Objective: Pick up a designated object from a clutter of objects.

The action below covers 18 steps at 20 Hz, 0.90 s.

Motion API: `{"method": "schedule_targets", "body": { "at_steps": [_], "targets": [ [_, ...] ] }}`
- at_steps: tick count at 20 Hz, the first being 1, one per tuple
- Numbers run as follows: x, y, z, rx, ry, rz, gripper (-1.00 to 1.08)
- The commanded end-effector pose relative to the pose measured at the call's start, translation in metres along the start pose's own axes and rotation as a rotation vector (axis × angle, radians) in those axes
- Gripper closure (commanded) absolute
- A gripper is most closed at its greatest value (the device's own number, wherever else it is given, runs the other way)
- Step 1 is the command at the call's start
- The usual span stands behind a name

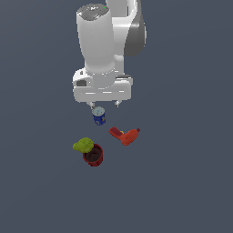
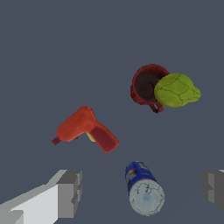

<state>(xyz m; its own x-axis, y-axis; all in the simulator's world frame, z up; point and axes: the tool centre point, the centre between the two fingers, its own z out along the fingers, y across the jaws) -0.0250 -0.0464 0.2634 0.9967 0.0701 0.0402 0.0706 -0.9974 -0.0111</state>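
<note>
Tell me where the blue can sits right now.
In the exterior view the blue can stands upright just below the open gripper, apart from the red-orange drill toward the exterior view's right and the dark red mug nearer the camera.

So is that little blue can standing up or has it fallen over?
Standing up. The blue can rests on its base with its pale silvery top facing upward, and the wrist view looks down onto that round top.
</note>
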Motion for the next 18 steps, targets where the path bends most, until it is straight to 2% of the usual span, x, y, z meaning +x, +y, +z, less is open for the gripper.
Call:
{"method": "schedule_targets", "body": {
  "at_steps": [1,10,18],
  "targets": [
    [-0.014,0.01,0.021,-0.002,-0.006,-0.042,-0.92],
    [-0.073,0.038,0.09,-0.006,-0.026,-0.193,-0.92],
    [-0.112,0.048,0.123,-0.006,-0.038,-0.28,-0.92]
  ]
}}
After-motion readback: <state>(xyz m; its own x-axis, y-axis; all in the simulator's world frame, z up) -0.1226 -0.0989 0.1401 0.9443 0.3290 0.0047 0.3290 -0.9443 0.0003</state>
